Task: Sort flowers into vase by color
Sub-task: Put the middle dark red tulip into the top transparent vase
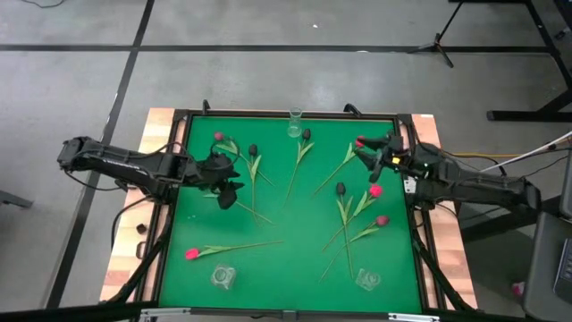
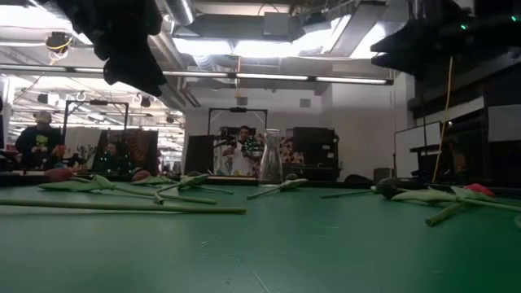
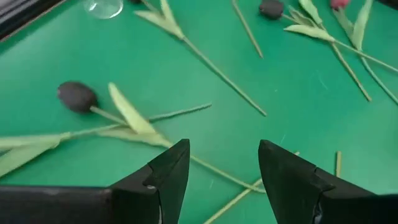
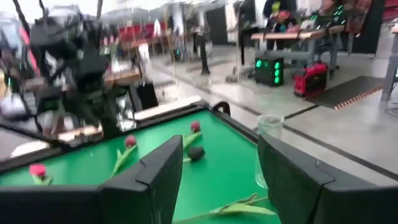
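Tulips lie scattered over the green table (image 1: 268, 268): a pink-red flower (image 1: 191, 254) near the front left corner, a near-black flower (image 1: 253, 150) toward the back left, and pink flowers (image 1: 375, 190) by the right edge. Three glass vases stand at the back edge (image 1: 294, 124), front left (image 1: 222, 277) and front right (image 1: 366, 280). The left gripper (image 1: 228, 186) hovers over stems on the left half, jaws released and empty. The right gripper (image 1: 368, 154) hangs near the back right corner, jaws spread, gripping nothing.

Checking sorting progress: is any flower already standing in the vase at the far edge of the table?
No: in the high view the far vase is empty, and the flowers lie flat on the green table.
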Tool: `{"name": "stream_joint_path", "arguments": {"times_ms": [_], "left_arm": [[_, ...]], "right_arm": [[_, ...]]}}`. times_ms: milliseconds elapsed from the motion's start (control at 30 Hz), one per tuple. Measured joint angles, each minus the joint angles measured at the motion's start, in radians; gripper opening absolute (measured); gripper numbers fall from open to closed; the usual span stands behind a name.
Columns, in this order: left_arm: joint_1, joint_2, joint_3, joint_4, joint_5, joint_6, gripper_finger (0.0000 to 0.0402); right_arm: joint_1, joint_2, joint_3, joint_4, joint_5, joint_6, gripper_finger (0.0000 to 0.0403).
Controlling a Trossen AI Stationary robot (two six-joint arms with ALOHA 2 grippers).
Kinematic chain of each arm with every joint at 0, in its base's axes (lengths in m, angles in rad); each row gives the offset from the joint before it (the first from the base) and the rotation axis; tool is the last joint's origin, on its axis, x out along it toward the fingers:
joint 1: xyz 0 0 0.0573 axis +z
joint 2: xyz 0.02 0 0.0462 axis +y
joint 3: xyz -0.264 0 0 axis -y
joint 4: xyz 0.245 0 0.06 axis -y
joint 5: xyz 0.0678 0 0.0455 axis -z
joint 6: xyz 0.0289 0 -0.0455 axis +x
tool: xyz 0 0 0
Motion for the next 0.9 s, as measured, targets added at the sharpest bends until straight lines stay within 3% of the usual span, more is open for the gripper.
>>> {"name": "stream_joint_path", "arguments": {"times_ms": [133, 267, 533, 700, 900], "left_arm": [[0.028, 0.020, 0.065, -0.183, 0.003, 0.017, 0.0186], [0.051, 0.048, 0.073, -0.208, -0.007, 0.079, 0.0186], [0.031, 0.159, 0.048, -0.182, 0.192, 0.111, 0.0186], [-0.046, 0.209, 0.048, -0.170, 0.108, 0.078, 0.0186], [-0.068, 0.245, 0.047, -0.228, 0.094, 0.112, 0.0186]], "right_arm": [[0.000, 0.126, 0.088, -0.059, -0.029, -0.038, 0.0209], [0.000, 0.226, 0.119, -0.064, -0.039, -0.058, 0.0209], [0.000, 0.352, 0.125, -0.030, -0.080, -0.056, 0.0209], [0.000, 0.363, 0.126, -0.012, -0.092, -0.059, 0.0209], [0.000, 0.363, 0.126, -0.012, -0.092, -0.058, 0.0209]]}}
